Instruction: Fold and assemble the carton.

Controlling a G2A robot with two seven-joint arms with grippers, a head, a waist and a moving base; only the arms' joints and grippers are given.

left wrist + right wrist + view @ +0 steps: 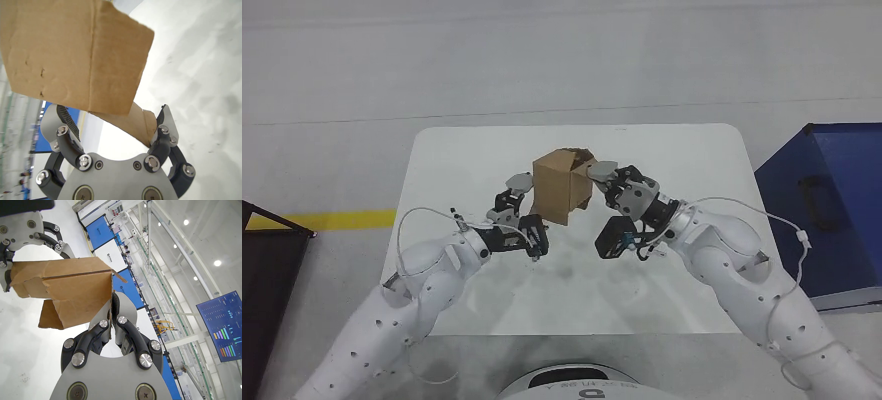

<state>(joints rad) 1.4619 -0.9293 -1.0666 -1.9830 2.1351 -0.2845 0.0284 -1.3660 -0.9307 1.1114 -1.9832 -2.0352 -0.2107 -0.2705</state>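
A brown carton hangs above the white table, partly formed, with loose flaps at its ends. My right gripper is shut on the edge of one carton wall, and in the top view it sits at the carton's right upper corner. My left gripper stands open at the carton's left side. A lower flap lies between its fingers and rests against one fingertip. The carton's body sits just beyond the fingers. In the right wrist view a left finger shows behind the carton.
A blue bin stands off the table's right edge. A black frame stands off its left edge. Bare table surface lies under and in front of both arms.
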